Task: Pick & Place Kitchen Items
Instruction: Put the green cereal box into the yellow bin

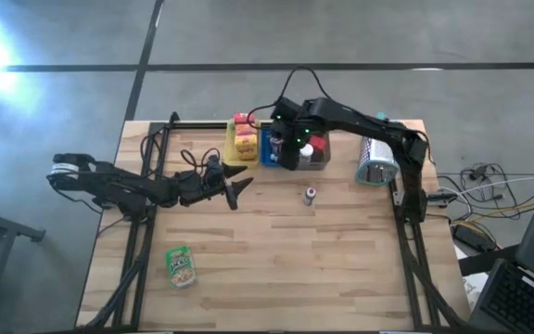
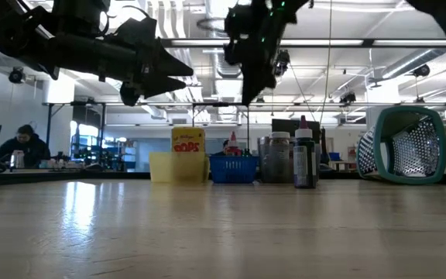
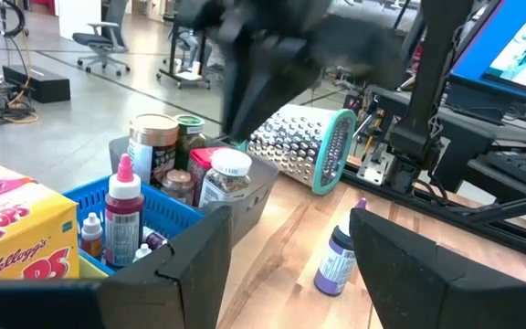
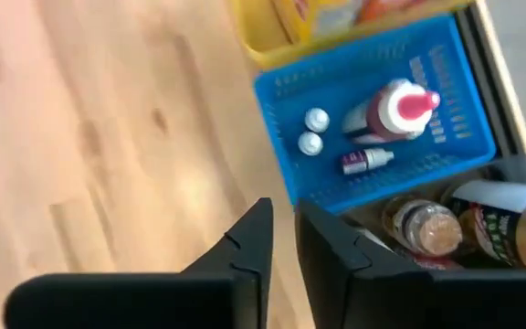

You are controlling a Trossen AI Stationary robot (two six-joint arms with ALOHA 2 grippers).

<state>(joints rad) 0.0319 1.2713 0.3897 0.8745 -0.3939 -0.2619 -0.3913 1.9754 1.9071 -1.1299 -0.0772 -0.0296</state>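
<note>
A small dark bottle with a purple cap (image 1: 311, 195) stands upright on the wood, also seen in the left wrist view (image 3: 338, 260) and the low view (image 2: 304, 157). A green pouch (image 1: 182, 266) lies flat near the table's near left. My left gripper (image 1: 241, 190) hovers open above the table, left of the bottle, its fingers (image 3: 199, 260) pointing toward it. My right gripper (image 1: 288, 156) hangs above the blue tray's near edge (image 4: 309, 196), pointing down, shut to a narrow slit and holding nothing (image 4: 284, 233).
Three trays sit side by side at the far edge. The yellow one (image 1: 239, 158) holds a Pops box, the blue one (image 1: 269, 153) a red-capped bottle and vials, the grey one (image 3: 254, 196) jars. A teal-rimmed mesh basket (image 1: 376, 164) lies on its side to their right.
</note>
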